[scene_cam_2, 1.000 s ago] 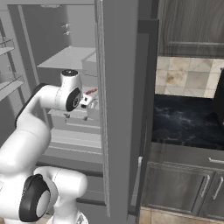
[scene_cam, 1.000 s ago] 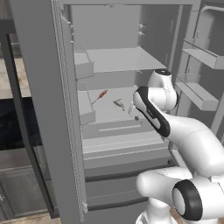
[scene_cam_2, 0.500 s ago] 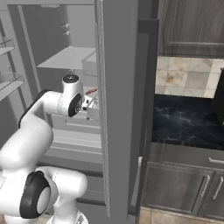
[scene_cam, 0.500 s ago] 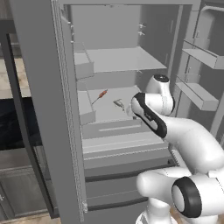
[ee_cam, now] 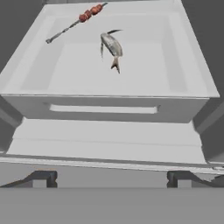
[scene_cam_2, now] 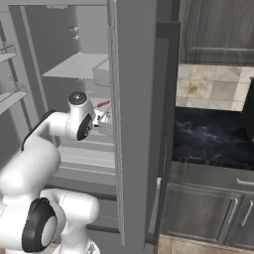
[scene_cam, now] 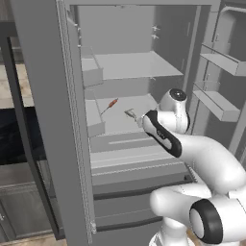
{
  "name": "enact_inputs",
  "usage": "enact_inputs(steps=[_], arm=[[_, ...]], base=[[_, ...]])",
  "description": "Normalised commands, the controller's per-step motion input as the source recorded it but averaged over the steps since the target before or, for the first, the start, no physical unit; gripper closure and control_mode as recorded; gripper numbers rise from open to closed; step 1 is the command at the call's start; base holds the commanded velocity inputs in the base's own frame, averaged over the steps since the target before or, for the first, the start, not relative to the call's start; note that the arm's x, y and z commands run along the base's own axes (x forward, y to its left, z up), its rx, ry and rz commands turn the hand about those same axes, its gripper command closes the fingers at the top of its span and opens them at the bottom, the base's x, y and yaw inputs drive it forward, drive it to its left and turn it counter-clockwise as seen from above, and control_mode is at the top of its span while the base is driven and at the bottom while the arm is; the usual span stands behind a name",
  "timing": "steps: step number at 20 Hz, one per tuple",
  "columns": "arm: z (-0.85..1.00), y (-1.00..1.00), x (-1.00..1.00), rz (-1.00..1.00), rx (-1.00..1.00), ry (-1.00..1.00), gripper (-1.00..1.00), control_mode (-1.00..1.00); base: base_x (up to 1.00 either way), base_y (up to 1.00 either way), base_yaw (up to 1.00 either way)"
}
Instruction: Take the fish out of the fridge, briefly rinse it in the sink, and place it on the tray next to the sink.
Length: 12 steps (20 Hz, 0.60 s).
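Fingers (ee_cam: 112, 178) spread before slender speckled fish (ee_cam: 112, 46)

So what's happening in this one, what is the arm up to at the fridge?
The white arm is reaching into the open fridge toward the fish, which lies on a pale shelf beside a red-orange skewer. The gripper is open and empty, short of the shelf's front edge, with the fish ahead of it and untouched. Nothing has been picked up yet; rinsing and placing are not yet done.
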Motion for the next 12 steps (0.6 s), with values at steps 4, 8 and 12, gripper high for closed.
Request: enact_inputs(steps=[4, 8, 12], arm=[[0.0, 0.19, 0.68, 0.0, 0.0, 0.0, -1.0, -1.0], [0.0, 0.12, 0.67, 0.0, 0.0, 0.0, -1.0, -1.0], [0.0, 0.0, 0.23, 0.0, 0.0, 0.01, -1.0, -1.0]], base=[[0.0, 0.0, 0.0], [0.0, 0.0, 0.0], [0.0, 0.0, 0.0]])
